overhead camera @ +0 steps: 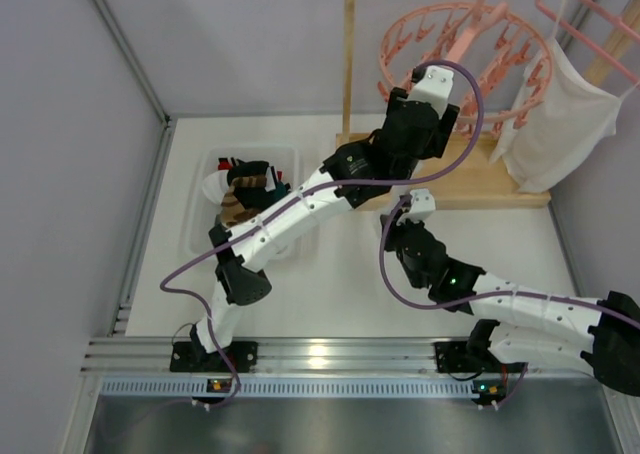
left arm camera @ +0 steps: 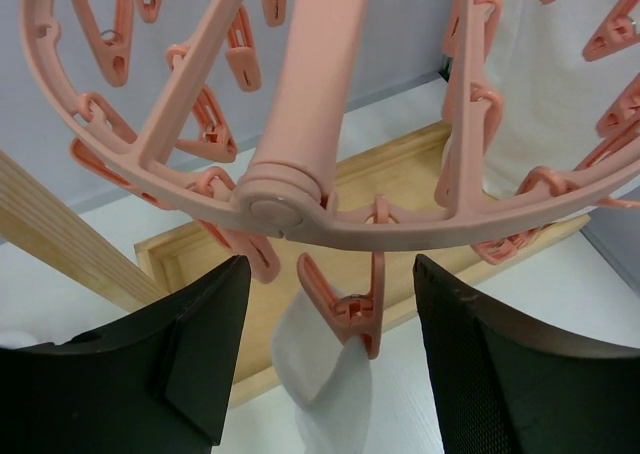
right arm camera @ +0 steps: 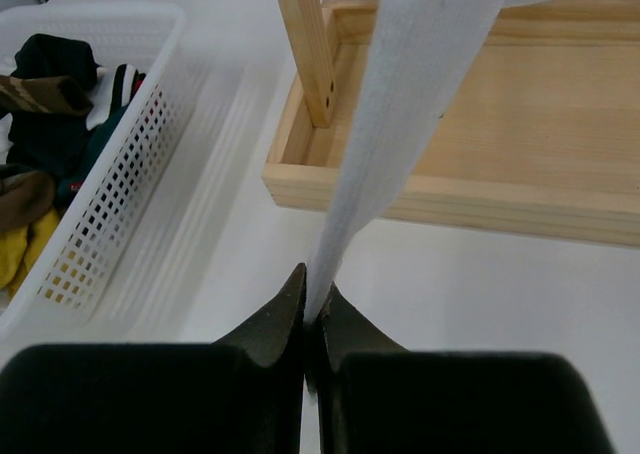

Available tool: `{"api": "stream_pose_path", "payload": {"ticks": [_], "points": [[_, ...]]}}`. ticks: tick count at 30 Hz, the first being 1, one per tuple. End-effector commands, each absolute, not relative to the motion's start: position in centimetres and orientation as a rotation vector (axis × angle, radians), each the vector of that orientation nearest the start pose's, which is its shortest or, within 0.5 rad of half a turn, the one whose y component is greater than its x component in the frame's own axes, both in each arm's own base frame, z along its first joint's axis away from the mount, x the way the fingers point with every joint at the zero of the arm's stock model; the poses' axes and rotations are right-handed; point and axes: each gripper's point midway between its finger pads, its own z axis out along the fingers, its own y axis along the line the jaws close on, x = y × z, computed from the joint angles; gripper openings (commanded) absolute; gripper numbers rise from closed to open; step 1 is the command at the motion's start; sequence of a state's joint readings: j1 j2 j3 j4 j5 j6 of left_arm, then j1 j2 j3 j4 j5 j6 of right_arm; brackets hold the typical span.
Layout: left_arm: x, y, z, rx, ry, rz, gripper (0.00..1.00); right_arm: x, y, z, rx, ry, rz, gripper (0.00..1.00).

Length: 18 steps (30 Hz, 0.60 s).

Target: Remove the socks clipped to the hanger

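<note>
The round hanger (overhead camera: 470,34) hangs from the rail of a wooden stand (overhead camera: 470,179) at the far side of the tabletop (overhead camera: 340,284). One white sock (left arm camera: 315,374) is clipped in a peg (left arm camera: 345,309) under the ring, just below the hub. It runs down taut to the right pincer (right arm camera: 312,284), whose fingers are pressed together on its lower end, low over the tabletop just in front of the stand's tray-like base.

The left pincer (left arm camera: 330,274) is raised under the ring with its fingers apart, one on each side of that peg. It holds nothing. The fingers appear to stand clear of the peg, though the wrist view is too close to be sure. From overhead the left arm's wrist covers the peg and the top of the sock.

The stand's upright post (right arm camera: 305,44) rises from the left corner of the base, close beside the stretched sock. To the right of the ring, a white garment (overhead camera: 555,114) hangs from a plain hanger (overhead camera: 590,9) on the same rail, near the ring's pegs on that side.

A white basket (overhead camera: 200,189) sits on the left of the tabletop, partly under the left arm. It holds a heap of socks (right arm camera: 50,84) in black, brown, teal and yellow.
</note>
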State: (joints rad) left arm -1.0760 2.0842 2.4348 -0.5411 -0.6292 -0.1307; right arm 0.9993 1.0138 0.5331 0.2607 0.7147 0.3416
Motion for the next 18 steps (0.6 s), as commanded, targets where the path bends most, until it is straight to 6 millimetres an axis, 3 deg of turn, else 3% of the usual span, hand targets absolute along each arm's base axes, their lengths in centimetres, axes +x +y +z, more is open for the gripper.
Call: {"api": "stream_pose_path", "payload": {"ticks": [1,18], "points": [[36.2,-45.4,42.5,0.329,1.633,-0.401,0.70,26.0,23.0,21.8,-0.072,1.695,0.420,0.00],[37.4,-46.4,41.6,0.350,1.634,-0.445,0.58,25.0,23.7,22.3,-0.111,1.672,0.505,0.00]]}}
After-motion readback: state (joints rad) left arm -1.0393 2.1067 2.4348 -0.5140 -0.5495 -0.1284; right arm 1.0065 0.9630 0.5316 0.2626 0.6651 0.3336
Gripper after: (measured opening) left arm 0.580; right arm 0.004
